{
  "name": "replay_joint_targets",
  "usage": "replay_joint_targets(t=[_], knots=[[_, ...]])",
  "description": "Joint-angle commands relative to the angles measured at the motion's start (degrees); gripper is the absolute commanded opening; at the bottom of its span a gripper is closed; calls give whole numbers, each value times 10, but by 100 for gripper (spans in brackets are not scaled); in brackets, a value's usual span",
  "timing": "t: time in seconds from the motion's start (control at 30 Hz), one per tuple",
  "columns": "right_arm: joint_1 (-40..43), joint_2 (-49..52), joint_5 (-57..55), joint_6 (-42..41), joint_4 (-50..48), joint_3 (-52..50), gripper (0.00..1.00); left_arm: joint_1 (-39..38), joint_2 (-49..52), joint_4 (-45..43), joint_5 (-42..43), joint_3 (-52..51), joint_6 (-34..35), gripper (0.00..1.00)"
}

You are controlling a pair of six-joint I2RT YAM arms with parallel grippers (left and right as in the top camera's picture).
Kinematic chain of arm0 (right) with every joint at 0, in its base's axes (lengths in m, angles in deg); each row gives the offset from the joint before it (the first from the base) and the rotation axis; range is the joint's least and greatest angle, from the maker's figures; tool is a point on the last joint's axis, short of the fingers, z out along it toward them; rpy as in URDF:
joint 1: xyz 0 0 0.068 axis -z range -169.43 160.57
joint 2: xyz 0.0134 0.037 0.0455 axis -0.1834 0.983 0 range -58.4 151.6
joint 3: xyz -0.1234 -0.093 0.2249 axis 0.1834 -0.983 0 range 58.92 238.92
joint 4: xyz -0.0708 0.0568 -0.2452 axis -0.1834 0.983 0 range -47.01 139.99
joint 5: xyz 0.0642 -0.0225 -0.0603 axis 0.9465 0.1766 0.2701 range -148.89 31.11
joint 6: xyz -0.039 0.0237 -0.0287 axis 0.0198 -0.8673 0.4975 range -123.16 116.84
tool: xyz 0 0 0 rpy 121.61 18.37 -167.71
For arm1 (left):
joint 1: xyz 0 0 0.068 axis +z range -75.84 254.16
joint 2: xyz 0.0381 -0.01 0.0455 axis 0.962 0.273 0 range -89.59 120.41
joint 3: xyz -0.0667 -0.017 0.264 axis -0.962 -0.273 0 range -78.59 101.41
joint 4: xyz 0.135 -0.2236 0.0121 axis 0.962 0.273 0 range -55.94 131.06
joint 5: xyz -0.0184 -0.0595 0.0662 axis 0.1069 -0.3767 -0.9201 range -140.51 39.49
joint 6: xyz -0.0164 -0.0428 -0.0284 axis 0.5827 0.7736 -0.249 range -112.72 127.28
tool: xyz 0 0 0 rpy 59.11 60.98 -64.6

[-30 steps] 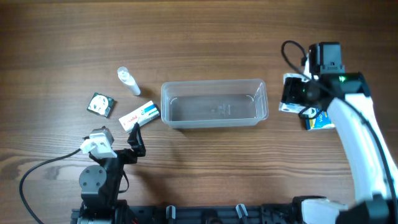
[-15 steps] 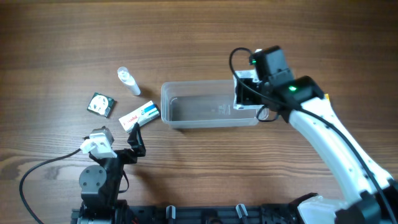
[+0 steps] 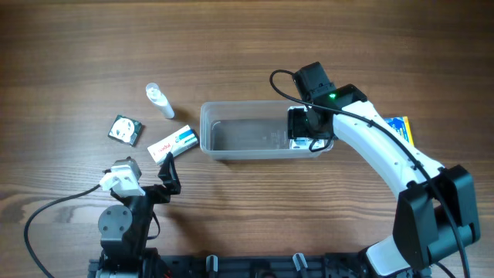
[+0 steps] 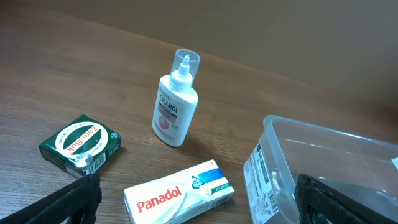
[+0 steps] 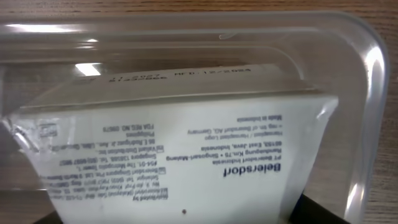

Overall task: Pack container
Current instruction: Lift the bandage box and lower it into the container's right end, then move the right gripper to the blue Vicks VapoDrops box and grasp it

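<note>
At the middle of the table (image 3: pixel 247 46), one clear container (image 3: pixel 262 105), long axis running 9 to 3 o'clock. Over its 3 o'clock end, the right gripper (image 3: pixel 306 130), directly above the tub rather than beside it, with a white box (image 5: pixel 186 155) under it, inside the walls and seemingly crosswise, 12 to 6. Cannot tell whether clamped on that box or loosened, with the fingertips lost behind the box in the wrist view. Probably no sideways travel needed for the drop, only a release and a lift straight up. At 7 o'clock from the container, well apart, the left gripper (image 3: pixel 147 171), jaws spread wide, holding nothing, and far nearer than the right to the loose things off the tub's 9 o'clock end. Counted there: one white bottle (image 4: pixel 175 102) at 10 o'clock, one green box (image 4: pixel 81 142) at 9, one white-and-blue box (image 4: pixel 179 194) just beside the short wall. At 3 o'clock, past the right arm, one blue-and-yellow box (image 3: pixel 400 127), half hidden. In all: one container, one bottle, four boxes, two grippers.
</note>
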Motion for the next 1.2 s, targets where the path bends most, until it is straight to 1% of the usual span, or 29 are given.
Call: replay_joint_targets(t=[0.0, 0.03, 0.2, 0.33, 0.43, 0.53, 0.63, 0.73, 0.8, 0.9, 1.03, 1.17], knots=[[-2, 4, -14, 2, 1, 8, 87, 0, -6, -2, -8, -2, -11, 100], [-2, 4, -14, 3, -1, 8, 100, 0, -6, -2, -8, -2, -11, 100], [-2, -11, -14, 3, -11, 17, 99, 0, -6, -2, -8, -2, -11, 100], [-2, -45, -14, 21, -5, 50, 99, 0, -6, -2, -8, -2, -11, 100], [-1, -89, -16, 38, 19, 94, 100, 0, -6, -2, -8, -2, -11, 100], [15, -135, -23, 37, 36, 105, 100, 0, -6, -2, -8, -2, -11, 100], [59, -171, -29, 32, 56, 105, 100, 0, -6, -2, -8, -2, -11, 100], [132, -187, -31, 39, 86, 105, 100, 0, -6, -2, -8, -2, -11, 100], [187, -185, -30, 66, 106, 104, 100, 0, -6, -2, -8, -2, -11, 100], [255, -174, -9, 137, 115, 89, 100, 0, -6, -2, -8, -2, -11, 100], [306, -156, -11, 177, 96, 38, 100, 0, -6, -2, -8, -2, -11, 100], [338, -123, -78, 196, 53, -21, 98, 0, -6, -2, -8, -2, -11, 100]])
